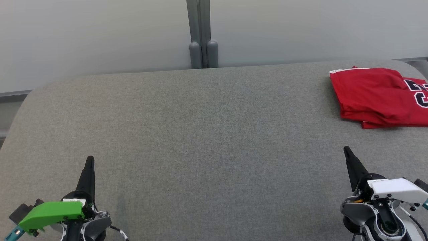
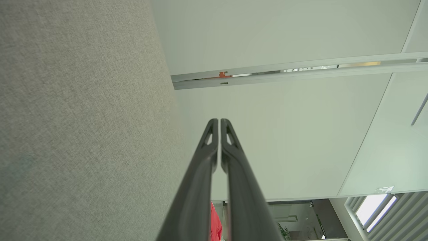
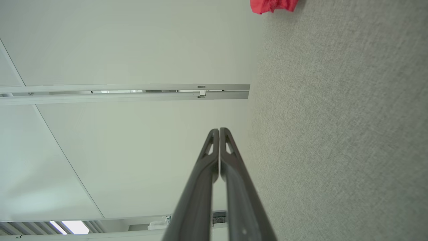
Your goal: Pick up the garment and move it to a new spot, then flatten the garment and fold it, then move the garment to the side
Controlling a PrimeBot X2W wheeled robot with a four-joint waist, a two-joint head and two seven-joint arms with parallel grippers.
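Observation:
The garment point(image 1: 378, 95) is a red jersey with dark lettering, folded into a rectangle at the far right of the grey fabric surface point(image 1: 207, 134). A corner of the garment point(image 3: 272, 5) peeks in at the top of the right wrist view, and a red sliver of the garment point(image 2: 215, 224) appears between the fingers in the left wrist view. My left gripper point(image 1: 89, 160) sits at the lower left, shut and empty. My right gripper point(image 1: 346, 149) sits at the lower right, shut and empty, well in front of the garment. Both pairs of fingers press together in the wrist views.
A pale wall with a grey vertical post point(image 1: 202, 36) stands behind the surface's far edge. The surface has rounded far corners and drops off at left and right. Wide bare fabric lies between the two grippers.

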